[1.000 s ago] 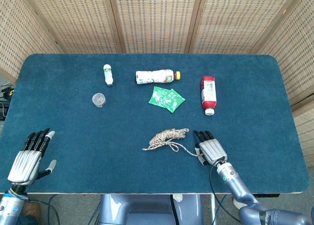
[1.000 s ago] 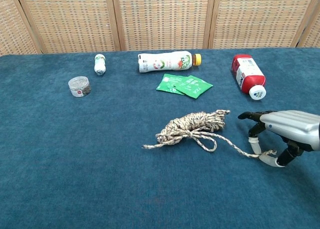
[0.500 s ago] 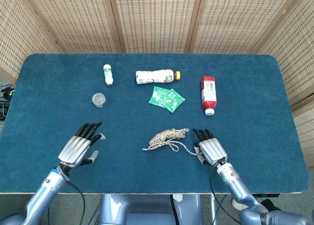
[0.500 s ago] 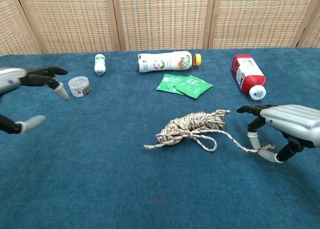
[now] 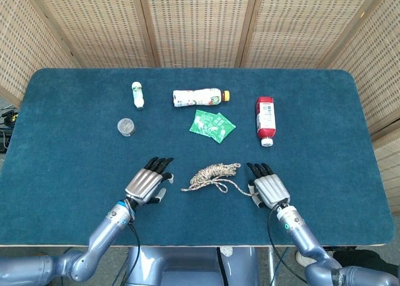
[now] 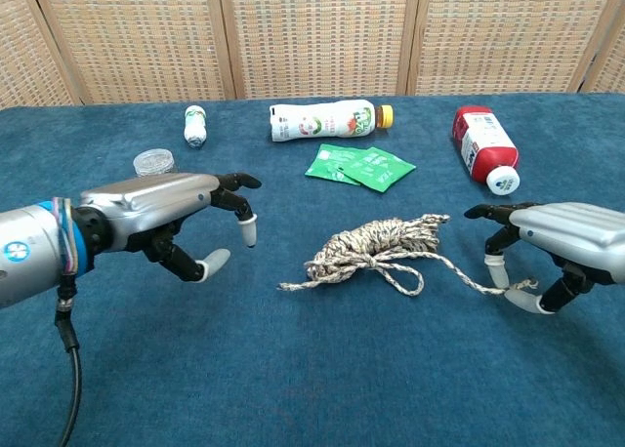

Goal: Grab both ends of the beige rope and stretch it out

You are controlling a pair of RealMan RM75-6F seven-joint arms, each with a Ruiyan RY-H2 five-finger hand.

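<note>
The beige rope [image 5: 213, 173] [image 6: 377, 245] lies as a loose coil on the blue table, front of centre. Its left end [image 6: 285, 287] points at my left hand [image 5: 147, 184] [image 6: 164, 209]. That hand hovers just left of the end with fingers spread and nothing in it. The rope's right tail runs to my right hand [image 5: 268, 188] [image 6: 561, 240]. There the tail is pinched between thumb and fingertip, just short of its tip [image 6: 528, 286]. Thumb and fingertip meet on the rope.
Behind the rope lie two green packets [image 5: 212, 125], a white bottle with an orange cap [image 5: 199, 97] and a red bottle [image 5: 265, 119]. A small white bottle [image 5: 137, 95] and a round jar [image 5: 126, 126] sit at the back left. Wicker screens close the far side.
My left hand has swept from the front left corner rightward to just beside the rope's left end. The right hand has barely shifted, with the rope tail still at its thumb.
</note>
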